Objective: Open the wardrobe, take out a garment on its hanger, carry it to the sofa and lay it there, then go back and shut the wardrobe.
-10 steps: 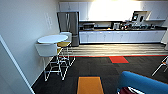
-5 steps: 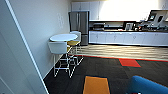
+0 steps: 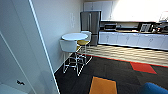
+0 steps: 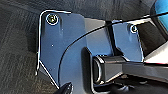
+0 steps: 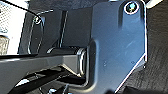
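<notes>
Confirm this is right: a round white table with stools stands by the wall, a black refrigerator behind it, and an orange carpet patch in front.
Not quite. The refrigerator is stainless steel, silver-grey rather than black, as the head view shows. The round white table, stools, wall and orange carpet patch are right.

Dark carpet floor with orange and red tiles; round white table with stools stands on it.

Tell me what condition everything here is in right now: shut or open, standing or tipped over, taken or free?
Fridge: both doors shut.
Upper cupboards: shut.
Lower cupboards: doors shut.
Round table: upright.
White stool: upright, nobody sitting, pulled in at the table.
Yellow stool: upright, nobody sitting, at the table's far side.
Microwave: on the counter, door shut.
Blue sofa: just a corner showing, nothing lying on that part.
</notes>
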`<state>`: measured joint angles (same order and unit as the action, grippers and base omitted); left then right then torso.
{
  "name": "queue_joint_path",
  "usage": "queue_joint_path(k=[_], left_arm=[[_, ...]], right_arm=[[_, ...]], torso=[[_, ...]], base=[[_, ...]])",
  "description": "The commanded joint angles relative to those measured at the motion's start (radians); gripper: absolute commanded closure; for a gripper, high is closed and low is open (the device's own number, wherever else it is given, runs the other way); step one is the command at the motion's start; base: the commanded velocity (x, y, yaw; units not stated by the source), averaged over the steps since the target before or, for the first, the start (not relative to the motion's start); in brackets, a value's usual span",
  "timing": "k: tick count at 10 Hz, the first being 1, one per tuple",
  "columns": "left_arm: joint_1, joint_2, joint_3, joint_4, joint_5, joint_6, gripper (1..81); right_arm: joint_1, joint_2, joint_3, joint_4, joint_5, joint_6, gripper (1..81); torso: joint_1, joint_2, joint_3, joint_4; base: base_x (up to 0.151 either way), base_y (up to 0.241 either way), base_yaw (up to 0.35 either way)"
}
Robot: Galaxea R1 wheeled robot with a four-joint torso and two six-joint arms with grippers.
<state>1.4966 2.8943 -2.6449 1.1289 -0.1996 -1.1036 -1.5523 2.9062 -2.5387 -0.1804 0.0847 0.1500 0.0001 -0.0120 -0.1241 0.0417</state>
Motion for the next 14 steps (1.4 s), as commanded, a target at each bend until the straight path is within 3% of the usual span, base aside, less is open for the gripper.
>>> queue_joint_path(k=[1,14], left_arm=[[-0.028,-0.022,-0.001,-0.006,0.028,-0.004,1.0],[-0.026,0.011,-0.001,0.005,0.038,-0.004,1.0]], right_arm=[[0.031,-0.032,0.014,-0.007,-0.054,0.002,1.0],[0.023,-0.017,-0.018,-0.004,-0.042,0.008,1.0]], torso=[[0.0,0.0,0.0,0.0],[0.0,0.0,0.0,0.0]], base=[[0.0,0.0,0.3],[0.0,0.0,0.301]])
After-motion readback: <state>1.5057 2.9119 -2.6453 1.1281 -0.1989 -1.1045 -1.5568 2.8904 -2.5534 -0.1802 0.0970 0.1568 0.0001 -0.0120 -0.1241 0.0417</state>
